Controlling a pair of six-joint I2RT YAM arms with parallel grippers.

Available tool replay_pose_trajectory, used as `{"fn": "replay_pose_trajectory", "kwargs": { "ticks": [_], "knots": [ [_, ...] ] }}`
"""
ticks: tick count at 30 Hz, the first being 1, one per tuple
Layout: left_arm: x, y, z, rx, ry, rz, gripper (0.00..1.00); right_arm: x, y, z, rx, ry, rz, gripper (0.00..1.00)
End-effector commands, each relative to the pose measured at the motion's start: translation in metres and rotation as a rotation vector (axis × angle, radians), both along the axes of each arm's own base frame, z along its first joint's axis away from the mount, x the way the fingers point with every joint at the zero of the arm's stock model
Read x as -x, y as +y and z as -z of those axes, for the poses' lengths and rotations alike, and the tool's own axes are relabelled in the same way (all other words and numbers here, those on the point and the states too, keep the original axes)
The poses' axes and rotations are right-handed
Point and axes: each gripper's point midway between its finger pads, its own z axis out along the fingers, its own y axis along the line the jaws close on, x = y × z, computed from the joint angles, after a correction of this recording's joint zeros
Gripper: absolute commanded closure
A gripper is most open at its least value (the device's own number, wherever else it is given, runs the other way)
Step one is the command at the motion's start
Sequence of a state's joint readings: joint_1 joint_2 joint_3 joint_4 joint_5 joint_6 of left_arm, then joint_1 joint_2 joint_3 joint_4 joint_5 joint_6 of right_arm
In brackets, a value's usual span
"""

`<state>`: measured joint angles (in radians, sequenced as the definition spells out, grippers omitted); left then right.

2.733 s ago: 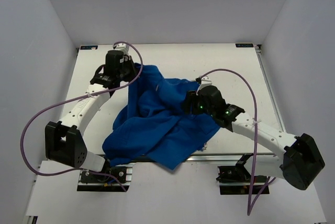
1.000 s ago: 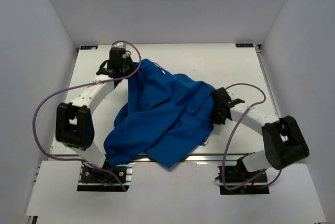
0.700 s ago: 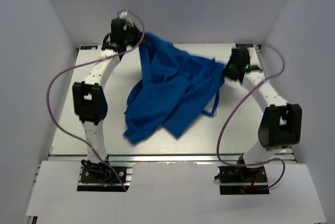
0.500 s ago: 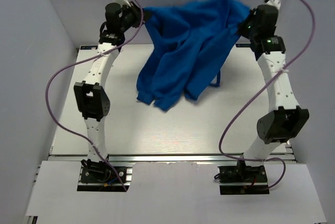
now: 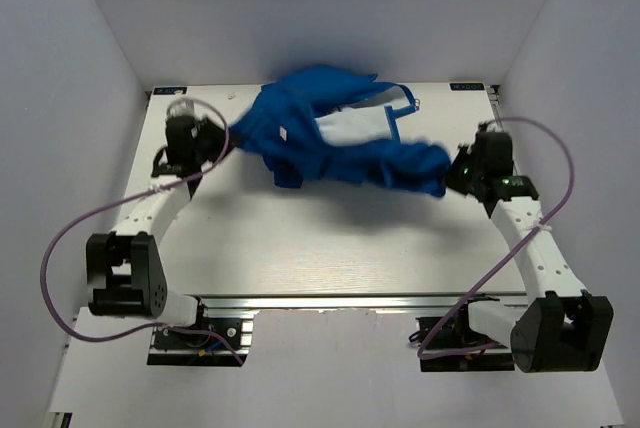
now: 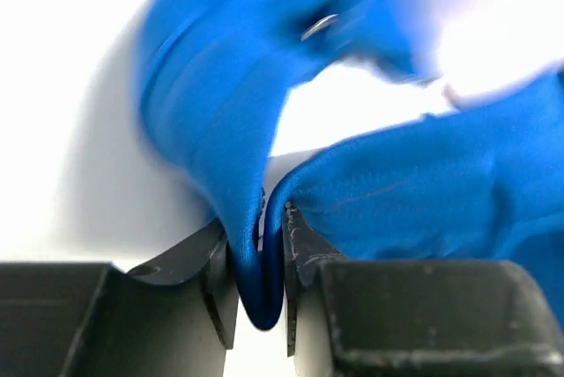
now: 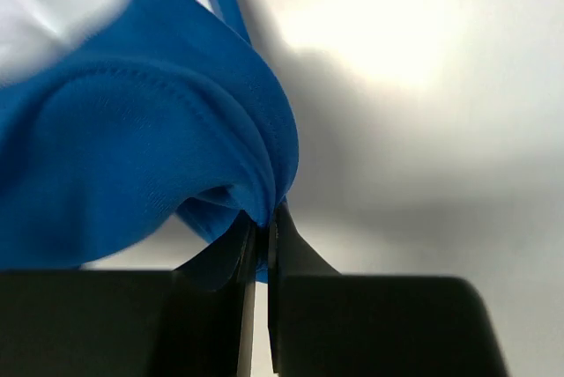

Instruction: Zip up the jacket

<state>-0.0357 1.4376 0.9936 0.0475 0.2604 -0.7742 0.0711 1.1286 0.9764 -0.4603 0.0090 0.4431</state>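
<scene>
White-walled booth, pale bench (image 5: 300, 248), lit from above.

Change noted: half a second ago both arms held the jacket (image 5: 330, 153) high past the far edge, hanging in folds. Both arms are now lower, but still well above the bench, and the garment is drawn out across the far half of the bench, from about 10 o'clock to about 3 o'clock. A patch of white lining (image 5: 355, 126) faces up near 12 o'clock. The broad shadow beneath suggests the middle is not yet lying flat. The fabric is blurred with motion.

Meaning for the task: this reads as a spreading step only. No zipper teeth or pull can be made out in the top view; a small silvery blur in the left wrist view may be the pull, unconfirmed. Zipping is not begun.

Left jaws: nearly closed, pinching a doubled fold of blue cloth at the 10 o'clock end.

Right jaws: almost fully closed, clamping a stitched edge of the jacket at the 3 o'clock end.

Neither touches anything else.
</scene>
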Motion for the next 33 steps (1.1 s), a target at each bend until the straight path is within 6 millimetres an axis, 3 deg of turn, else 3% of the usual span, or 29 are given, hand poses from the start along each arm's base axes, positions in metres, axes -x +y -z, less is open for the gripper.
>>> {"fn": "replay_pose_trajectory", "kwargs": {
  "ticks": [1, 3, 4, 5, 6, 7, 11, 12, 14, 16, 19, 20, 22, 23, 24, 25, 26, 27, 28, 29, 30, 31, 33],
  "knots": [
    [0.069, 0.032, 0.090, 0.008, 0.354, -0.257, 0.68, 0.040, 0.010, 0.039, -0.063, 0.153, -0.035, 0.97],
    [0.105, 0.047, 0.117, -0.005, 0.501, -0.373, 0.50, 0.053, 0.002, 0.056, -0.026, 0.222, -0.013, 0.91],
    [0.112, 0.052, 0.122, -0.005, 0.521, -0.412, 0.39, 0.057, 0.001, 0.064, -0.012, 0.251, -0.022, 0.89],
    [0.115, 0.054, 0.124, -0.012, 0.526, -0.418, 0.15, 0.059, 0.001, 0.067, -0.010, 0.272, -0.022, 0.88],
    [0.117, 0.056, 0.120, -0.021, 0.525, -0.425, 0.05, 0.058, 0.001, 0.067, -0.010, 0.276, -0.027, 0.88],
    [0.117, 0.057, 0.117, -0.044, 0.519, -0.417, 0.02, 0.053, 0.003, 0.067, -0.011, 0.283, -0.032, 0.88],
    [0.101, 0.061, 0.081, -0.106, 0.455, -0.381, 0.02, 0.028, 0.004, 0.064, -0.014, 0.282, -0.029, 0.82],
    [0.098, 0.059, 0.076, -0.120, 0.442, -0.359, 0.02, 0.023, 0.003, 0.071, -0.006, 0.308, -0.029, 0.79],
    [0.091, 0.056, 0.064, -0.162, 0.422, -0.296, 0.02, 0.005, -0.001, 0.064, 0.021, 0.294, -0.016, 0.68],
    [0.086, 0.050, 0.061, -0.196, 0.399, -0.220, 0.02, -0.010, -0.011, 0.073, 0.073, 0.314, 0.019, 0.68],
    [0.075, 0.023, 0.057, -0.169, 0.376, -0.048, 0.02, -0.042, -0.017, 0.072, 0.108, 0.313, 0.043, 0.72],
    [0.072, 0.004, 0.061, -0.144, 0.374, 0.047, 0.02, -0.054, -0.014, 0.065, 0.099, 0.295, 0.039, 0.72],
    [0.061, -0.021, 0.052, -0.193, 0.305, 0.177, 0.02, -0.066, -0.010, 0.076, 0.090, 0.317, 0.016, 0.69],
    [0.056, -0.033, 0.062, -0.224, 0.318, 0.235, 0.02, -0.069, -0.008, 0.078, 0.086, 0.324, 0.006, 0.68],
    [0.061, -0.063, 0.064, -0.286, 0.277, 0.393, 0.02, -0.076, -0.007, 0.081, 0.087, 0.330, -0.008, 0.69],
    [0.050, -0.077, 0.049, -0.317, 0.228, 0.435, 0.02, -0.076, -0.003, 0.083, 0.074, 0.341, -0.023, 0.70],
    [0.051, -0.087, 0.069, -0.358, 0.294, 0.484, 0.02, -0.077, -0.002, 0.084, 0.069, 0.345, -0.031, 0.70],
    [0.052, -0.108, 0.070, -0.435, 0.268, 0.557, 0.02, -0.075, -0.001, 0.087, 0.070, 0.353, -0.037, 0.70],
    [0.041, -0.120, 0.058, -0.468, 0.224, 0.576, 0.02, -0.073, -0.002, 0.090, 0.073, 0.355, -0.038, 0.69],
    [0.039, -0.127, 0.062, -0.496, 0.231, 0.588, 0.02, -0.072, -0.002, 0.090, 0.079, 0.354, -0.037, 0.68],
    [0.036, -0.135, 0.077, -0.520, 0.264, 0.607, 0.02, -0.070, -0.004, 0.089, 0.081, 0.349, -0.033, 0.68],
    [0.027, -0.139, 0.073, -0.525, 0.258, 0.600, 0.02, -0.066, -0.005, 0.093, 0.091, 0.357, -0.035, 0.68],
    [0.021, -0.140, 0.083, -0.532, 0.288, 0.594, 0.02, -0.062, -0.007, 0.091, 0.099, 0.352, -0.033, 0.68]
  ]
}}
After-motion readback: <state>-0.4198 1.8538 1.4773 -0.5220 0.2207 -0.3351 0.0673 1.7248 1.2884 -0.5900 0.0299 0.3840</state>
